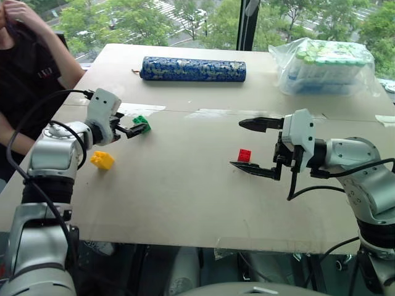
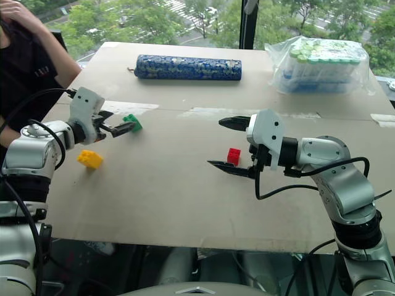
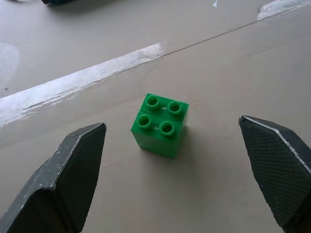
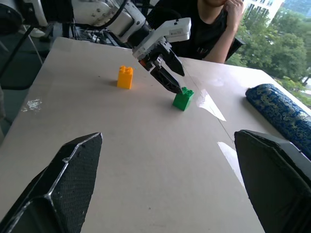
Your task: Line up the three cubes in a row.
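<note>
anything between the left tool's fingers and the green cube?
Nothing. In the left wrist view the green cube sits on bare table ahead of the open left tool, between its two fingers, untouched by either.

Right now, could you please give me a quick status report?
Both claws open, empty. Left claw framing green cube. Red cube, yellow cube scattered. Nothing blocking.

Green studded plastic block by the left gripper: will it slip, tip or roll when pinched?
The green studded plastic block looks rigid and light. Its flat, smooth sides between the open left gripper fingers may slip slightly. It sits squarely on the table, so rolling seems unlikely.
</note>
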Robot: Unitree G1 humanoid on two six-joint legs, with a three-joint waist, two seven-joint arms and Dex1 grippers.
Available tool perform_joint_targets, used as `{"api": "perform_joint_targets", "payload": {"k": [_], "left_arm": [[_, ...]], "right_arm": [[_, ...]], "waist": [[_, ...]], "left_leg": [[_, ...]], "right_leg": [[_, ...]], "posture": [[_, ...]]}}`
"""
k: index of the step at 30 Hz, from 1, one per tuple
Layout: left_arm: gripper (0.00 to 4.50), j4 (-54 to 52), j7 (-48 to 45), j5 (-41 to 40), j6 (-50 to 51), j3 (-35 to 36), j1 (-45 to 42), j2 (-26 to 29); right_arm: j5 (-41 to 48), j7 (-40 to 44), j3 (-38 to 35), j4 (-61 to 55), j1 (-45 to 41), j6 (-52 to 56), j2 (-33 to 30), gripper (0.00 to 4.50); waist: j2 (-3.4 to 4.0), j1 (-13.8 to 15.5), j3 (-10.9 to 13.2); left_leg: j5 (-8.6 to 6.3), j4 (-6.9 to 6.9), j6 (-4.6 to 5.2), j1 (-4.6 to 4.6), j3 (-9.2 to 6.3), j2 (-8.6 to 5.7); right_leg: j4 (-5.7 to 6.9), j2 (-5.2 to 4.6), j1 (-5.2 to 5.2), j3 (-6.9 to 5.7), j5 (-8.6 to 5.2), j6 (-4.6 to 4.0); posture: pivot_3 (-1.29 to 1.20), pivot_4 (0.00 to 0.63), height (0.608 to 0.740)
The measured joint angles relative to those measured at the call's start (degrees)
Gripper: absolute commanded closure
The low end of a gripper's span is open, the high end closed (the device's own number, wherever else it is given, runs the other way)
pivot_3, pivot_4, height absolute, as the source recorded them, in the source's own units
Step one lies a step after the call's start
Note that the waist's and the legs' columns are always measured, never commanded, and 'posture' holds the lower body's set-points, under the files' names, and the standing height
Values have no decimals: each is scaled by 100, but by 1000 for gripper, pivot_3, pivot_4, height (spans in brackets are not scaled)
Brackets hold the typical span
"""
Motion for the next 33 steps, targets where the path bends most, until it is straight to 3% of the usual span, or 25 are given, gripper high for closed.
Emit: {"api": "perform_joint_targets", "payload": {"k": [5,8,9,10,13,20,25,33], "left_arm": [[0,2036,-767,751,-1145,-490,-1068,-199],[1229,2873,-866,1104,-1716,-572,-1420,-404],[1328,2942,-880,1137,-1758,-577,-1445,-421],[2040,3101,-928,1204,-1875,-610,-1478,-439],[3157,3551,-1031,1350,-2271,-547,-1654,-553],[3157,3619,-2535,1091,-2631,-108,-1731,-634],[3157,2952,-3836,1027,-2625,-224,-1757,-1002],[3157,2578,-4038,1395,-3332,-843,-1686,-2051]], "right_arm": [[206,-462,-203,-480,218,342,-159,35],[288,-709,-245,-699,339,500,-238,0],[301,-732,-252,-720,352,517,-248,0],[332,-782,-260,-767,364,571,-266,0],[467,-985,-399,-1005,663,704,-392,0],[565,-1099,-632,-1199,1203,626,-679,0],[639,-876,-1169,-1225,2151,192,-843,0],[827,-371,-1882,-1246,3246,-125,-1187,0]], "waist": [[-4,17,-1],[-5,17,-1],[-5,17,-1],[-6,-6,0],[-7,13,0],[-13,11,2],[-18,51,3],[-24,-20,2]], "left_leg": [[1,15,1,-78,-9,0],[1,32,0,-102,-9,0],[1,32,0,-103,-9,0],[1,32,0,-103,-9,0],[1,32,1,-103,-13,0],[1,59,1,-100,-16,0],[1,85,2,-96,-25,-4],[1,90,3,-85,-30,-7]], "right_leg": [[8,1,-68,-10,1,1],[11,-1,-85,-9,1,3],[11,-1,-85,-10,1,3],[10,-1,-85,-8,1,3],[15,-2,-84,-16,1,3],[52,-1,-83,-18,0,3],[77,-2,-72,-25,0,4],[82,3,-62,-17,0,5]], "posture": [[0,150,740],[0,150,740],[0,150,740],[0,150,740],[0,150,740],[0,150,740],[0,150,740],[0,150,740]]}}
